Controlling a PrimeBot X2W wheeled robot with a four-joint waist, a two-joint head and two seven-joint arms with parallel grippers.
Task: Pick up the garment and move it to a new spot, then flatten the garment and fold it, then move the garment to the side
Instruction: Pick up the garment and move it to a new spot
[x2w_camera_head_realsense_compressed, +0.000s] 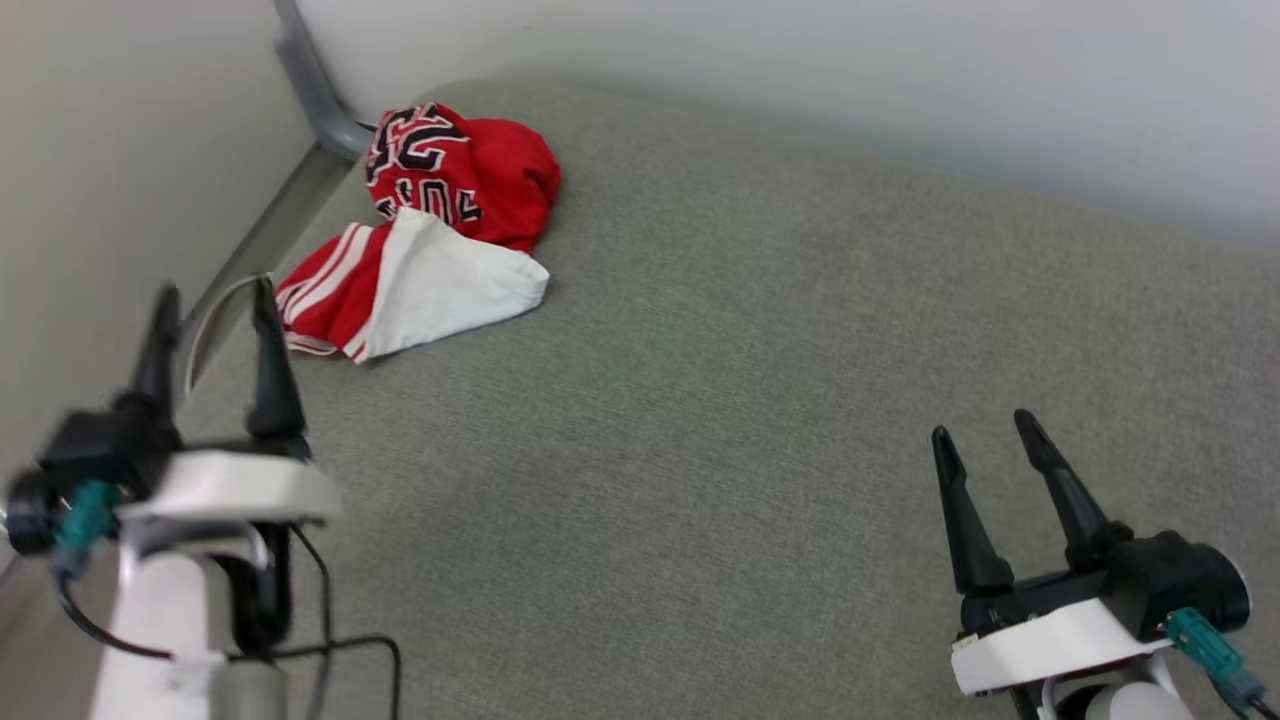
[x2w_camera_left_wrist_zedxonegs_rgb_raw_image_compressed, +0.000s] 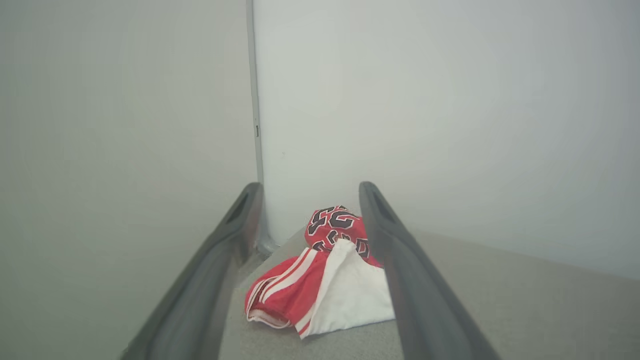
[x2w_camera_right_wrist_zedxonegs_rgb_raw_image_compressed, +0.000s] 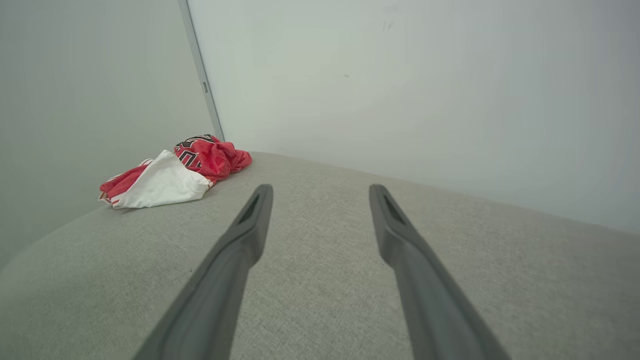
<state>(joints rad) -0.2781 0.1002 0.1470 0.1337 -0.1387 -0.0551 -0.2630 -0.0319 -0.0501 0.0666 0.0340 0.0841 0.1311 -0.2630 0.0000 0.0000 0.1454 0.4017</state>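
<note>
Head view: garment (x2w_camera_head_realsense_compressed: 440, 235) lies crumpled on grey fabric surface (x2w_camera_head_realsense_compressed: 700, 400), right at foot of the grey metal post (x2w_camera_head_realsense_compressed: 305, 85), in the corner where two pale walls meet. Red body is bunched up nearest the post, w/ black white-outlined lettering facing up. White sleeve w/ red-white striped trim spreads flat on the side away from the post. L gripper (x2w_camera_head_realsense_compressed: 213, 292) hangs near the post, just short of the garment and not touching it. Its fingers are spread wide w/ nothing btwn them. R gripper (x2w_camera_head_realsense_compressed: 982, 427) is well apart from the post, far across the surface. Fingers are spread too, empty.

Left wrist view: L gripper (x2w_camera_left_wrist_zedxonegs_rgb_raw_image_compressed: 310, 187) is released, and its two dark fingers frame the garment (x2w_camera_left_wrist_zedxonegs_rgb_raw_image_compressed: 325, 270), which lies ahead at the post's base, clear of both fingers. Post (x2w_camera_left_wrist_zedxonegs_rgb_raw_image_compressed: 256, 125) rises straight up behind the garment. Striped trim & white sleeve lie nearest the camera, lettering behind, closer to the post.

Right wrist view: R gripper (x2w_camera_right_wrist_zedxonegs_rgb_raw_image_compressed: 321, 187) is released and empty over bare grey fabric (x2w_camera_right_wrist_zedxonegs_rgb_raw_image_compressed: 320, 300). Garment (x2w_camera_right_wrist_zedxonegs_rgb_raw_image_compressed: 170, 172) lies well apart from it, at foot of the post (x2w_camera_right_wrist_zedxonegs_rgb_raw_image_compressed: 202, 80), w/ white sleeve in front & red bunch against the post's base.
</note>
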